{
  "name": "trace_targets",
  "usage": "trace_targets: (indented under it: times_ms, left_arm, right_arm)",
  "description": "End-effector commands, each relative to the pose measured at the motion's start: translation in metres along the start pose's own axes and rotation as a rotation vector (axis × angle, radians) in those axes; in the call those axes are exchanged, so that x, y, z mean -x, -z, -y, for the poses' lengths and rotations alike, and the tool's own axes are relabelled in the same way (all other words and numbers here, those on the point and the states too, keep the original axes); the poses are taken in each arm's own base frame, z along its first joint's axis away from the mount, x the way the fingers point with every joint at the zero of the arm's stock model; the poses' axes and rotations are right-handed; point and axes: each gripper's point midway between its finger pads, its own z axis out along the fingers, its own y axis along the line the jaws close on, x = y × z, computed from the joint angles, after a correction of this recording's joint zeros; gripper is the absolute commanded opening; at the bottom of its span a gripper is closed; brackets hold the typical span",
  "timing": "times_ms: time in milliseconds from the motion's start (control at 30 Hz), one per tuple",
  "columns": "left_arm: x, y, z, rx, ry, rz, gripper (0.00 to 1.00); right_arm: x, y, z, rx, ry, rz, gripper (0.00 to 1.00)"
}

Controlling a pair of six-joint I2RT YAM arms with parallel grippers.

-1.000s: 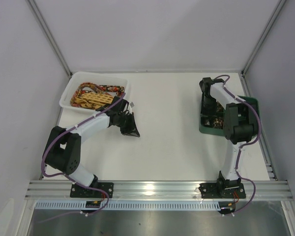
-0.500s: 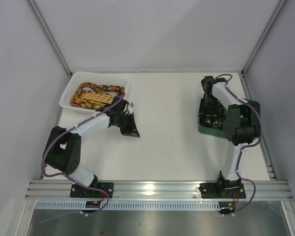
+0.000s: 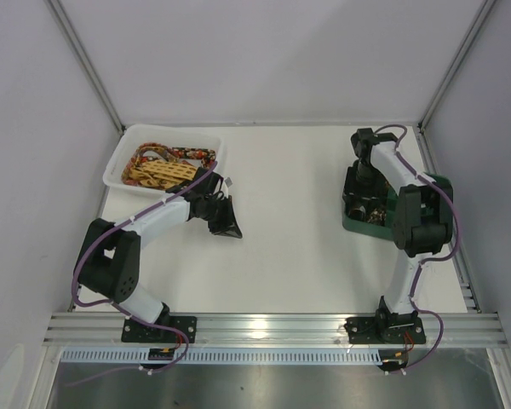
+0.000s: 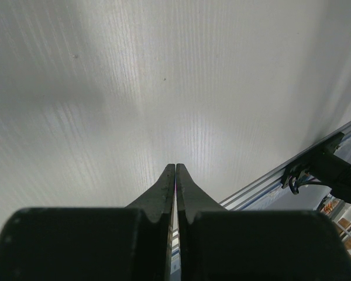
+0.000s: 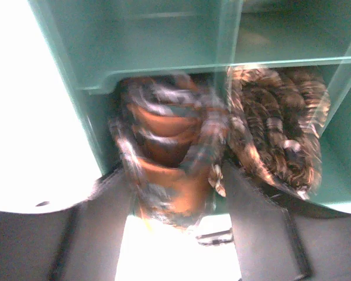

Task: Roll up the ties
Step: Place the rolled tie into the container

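Several flat ties (image 3: pixel 166 166), yellow lattice and red-floral among them, lie in a white bin (image 3: pixel 117 170) at the back left. My left gripper (image 3: pixel 230 226) rests shut and empty on the white table just right of the bin; its jaws are pressed together in the left wrist view (image 4: pixel 175 168). My right gripper (image 3: pixel 363 183) reaches down into the green divided tray (image 3: pixel 437 183). In the right wrist view it (image 5: pixel 175 193) is letting go of a rolled brown-orange tie (image 5: pixel 167 158), blurred, at a tray compartment. A second rolled mottled tie (image 5: pixel 278 129) sits in the adjoining compartment.
The green tray's wall (image 5: pixel 134 41) and divider (image 5: pixel 228 70) stand close around the right fingers. An aluminium rail (image 3: pixel 272 328) runs along the table's near edge, and white walls enclose the other three sides.
My right wrist has shifted slightly back and right over the green tray, and the tray has moved a little. The left arm has not moved.
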Motion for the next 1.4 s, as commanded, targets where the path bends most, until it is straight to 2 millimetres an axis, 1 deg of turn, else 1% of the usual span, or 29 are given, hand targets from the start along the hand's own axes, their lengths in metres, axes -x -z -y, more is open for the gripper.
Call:
trace_targets:
  times_ms: [0,100,200,333,500,600,633,667,733,867,900,967,1000,1033,1100,1167,1200,1267,1300,1367]
  left_arm:
    - [0.006,0.007,0.011,-0.031,-0.023,0.030,0.06]
    - [0.005,0.007,0.011,-0.029,-0.024,0.028,0.06]
    - [0.006,0.006,0.012,-0.032,-0.025,0.029,0.06]
    - [0.005,0.006,0.014,-0.035,-0.026,0.027,0.06]
    - [0.004,0.006,0.014,-0.034,-0.027,0.027,0.06]
    - [0.004,0.007,0.014,-0.034,-0.029,0.027,0.06]
    - [0.003,0.007,0.014,-0.033,-0.027,0.026,0.06]
    - [0.004,0.007,0.014,-0.034,-0.029,0.027,0.06]
    - [0.003,0.007,0.014,-0.033,-0.027,0.026,0.06]
    - [0.005,0.008,0.015,-0.037,-0.030,0.032,0.06]
    - [0.005,0.008,0.015,-0.035,-0.029,0.031,0.06]
    - [0.004,0.009,0.015,-0.036,-0.031,0.030,0.06]
    - [0.003,0.008,0.014,-0.033,-0.028,0.029,0.06]
    - [0.004,0.009,0.015,-0.035,-0.030,0.032,0.06]
    - [0.004,0.009,0.015,-0.035,-0.032,0.031,0.06]
    - [0.004,0.010,0.014,-0.031,-0.034,0.034,0.06]
    - [0.004,0.010,0.015,-0.032,-0.034,0.035,0.06]
    - [0.004,0.010,0.014,-0.030,-0.034,0.036,0.06]
    - [0.004,0.010,0.015,-0.032,-0.033,0.035,0.06]
    - [0.004,0.011,0.015,-0.031,-0.034,0.034,0.06]
  right_arm:
    - [-0.005,0.024,0.012,-0.036,0.004,0.039,0.72]
    - [-0.006,0.034,0.013,-0.022,-0.004,0.060,0.72]
    - [-0.009,0.038,0.014,-0.015,-0.006,0.061,0.73]
    - [-0.010,0.040,0.013,-0.003,-0.010,0.068,0.72]
    - [-0.006,0.042,0.008,0.015,-0.014,0.089,0.70]
    - [-0.004,0.039,0.004,0.029,-0.014,0.088,0.65]
    - [-0.005,0.039,0.002,0.042,-0.009,0.082,0.55]
    - [-0.005,0.035,0.000,0.047,-0.010,0.078,0.50]
    - [-0.006,0.031,-0.003,0.057,-0.015,0.067,0.45]
    - [-0.013,0.021,-0.008,0.052,-0.005,0.049,0.43]
    - [-0.019,0.017,-0.007,0.045,-0.002,0.034,0.42]
    - [-0.023,0.012,-0.009,0.042,-0.005,0.026,0.39]
    - [-0.030,0.006,-0.007,0.034,-0.004,0.008,0.39]
    - [-0.030,0.004,-0.007,0.036,-0.006,0.010,0.38]
    - [-0.032,0.002,-0.005,0.027,-0.006,0.011,0.38]
    - [-0.027,0.007,-0.005,0.028,-0.003,0.029,0.40]
    - [-0.019,0.015,-0.008,0.038,-0.003,0.057,0.42]
    - [-0.014,0.024,-0.007,0.035,0.000,0.072,0.47]
    - [-0.006,0.033,-0.009,0.044,0.002,0.096,0.51]
    - [-0.006,0.043,-0.009,0.046,0.009,0.102,0.57]
